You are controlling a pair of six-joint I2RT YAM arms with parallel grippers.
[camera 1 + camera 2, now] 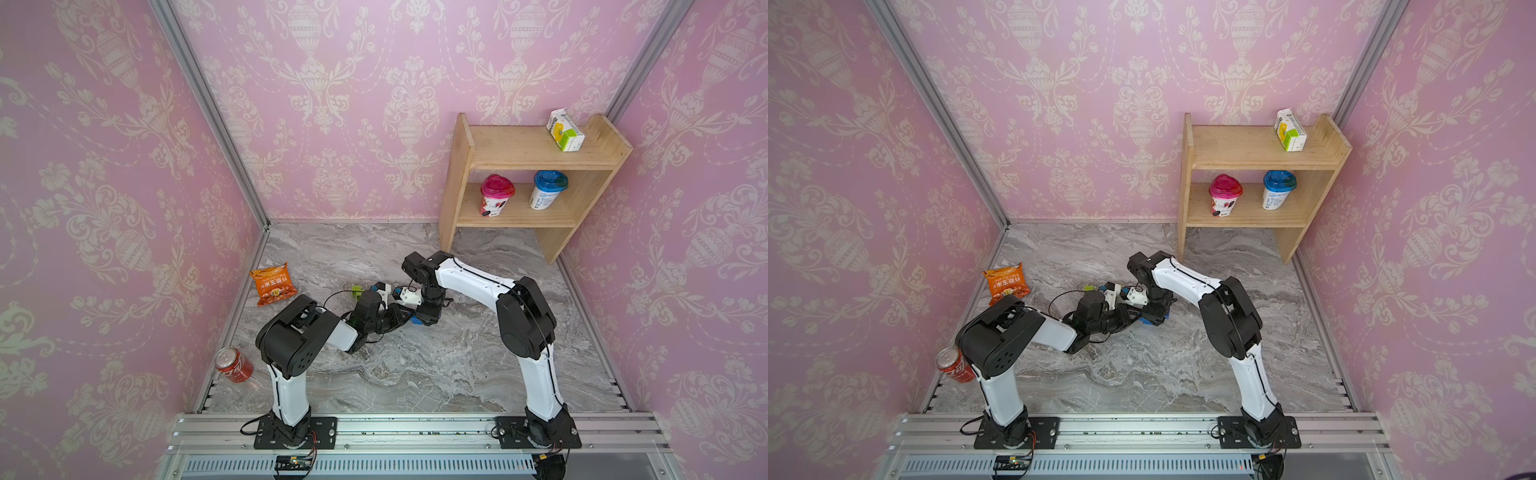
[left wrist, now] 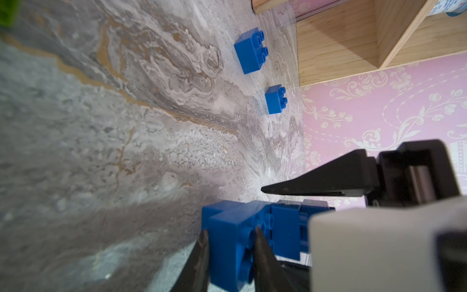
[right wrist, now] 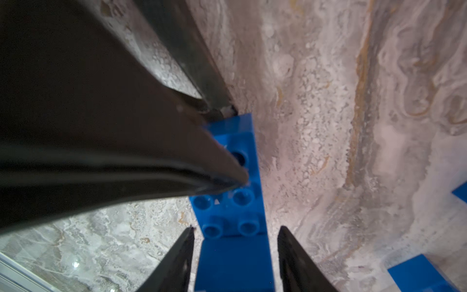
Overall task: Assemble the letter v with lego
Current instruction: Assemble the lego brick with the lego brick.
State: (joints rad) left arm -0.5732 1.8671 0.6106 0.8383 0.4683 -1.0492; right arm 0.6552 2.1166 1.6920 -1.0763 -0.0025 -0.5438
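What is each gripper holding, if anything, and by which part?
Left gripper clamps the joined blue plastic lego bricks across one end; right gripper holds nothing.

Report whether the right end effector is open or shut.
Open: the right end effector has its fingers clear of the blue lego on both sides.

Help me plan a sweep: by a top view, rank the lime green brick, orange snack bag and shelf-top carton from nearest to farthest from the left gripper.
1. lime green brick, on the table by the left gripper.
2. orange snack bag, farther to the left.
3. carton, atop the shelf, back right.
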